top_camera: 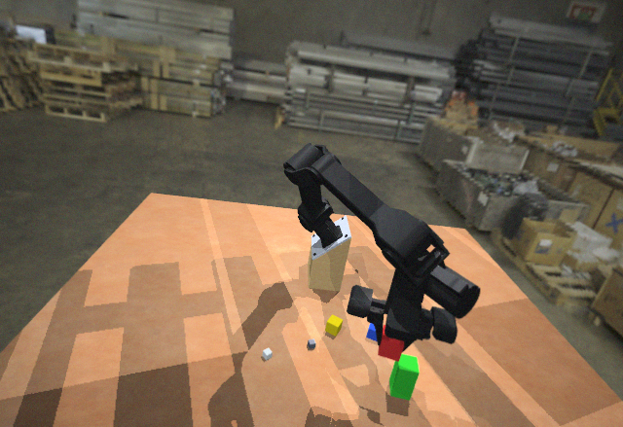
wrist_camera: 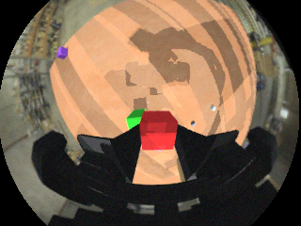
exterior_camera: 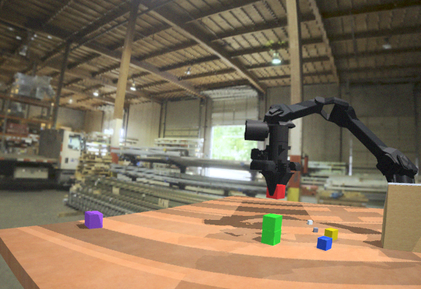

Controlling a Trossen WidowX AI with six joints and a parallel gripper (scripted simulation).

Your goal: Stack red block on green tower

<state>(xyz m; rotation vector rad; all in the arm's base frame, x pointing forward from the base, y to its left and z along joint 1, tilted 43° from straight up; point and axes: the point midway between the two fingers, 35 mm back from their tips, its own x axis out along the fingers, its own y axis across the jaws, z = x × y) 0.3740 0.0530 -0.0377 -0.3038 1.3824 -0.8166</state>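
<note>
My gripper (top_camera: 391, 345) (exterior_camera: 275, 193) (wrist_camera: 156, 124) points down and is shut on the red block (top_camera: 390, 350) (exterior_camera: 277, 191) (wrist_camera: 158, 132), held in the air. The green tower (top_camera: 404, 379) (exterior_camera: 272, 230) (wrist_camera: 134, 120) stands upright on the table, two blocks high. In the exterior view there is a clear gap between the red block and the tower's top, and the block is nearly over it. In the wrist view the tower shows to the left of the red block, partly hidden by it, so the block is not centred over it.
A blue block (top_camera: 372, 333) (exterior_camera: 324, 243), a yellow block (top_camera: 333, 325) (exterior_camera: 331, 234), a small grey cube (top_camera: 311, 343) (exterior_camera: 315, 230) and a small white cube (top_camera: 267, 354) (exterior_camera: 309, 222) lie on the arm-base side of the tower. A purple block (exterior_camera: 93, 220) (wrist_camera: 62, 53) lies far off.
</note>
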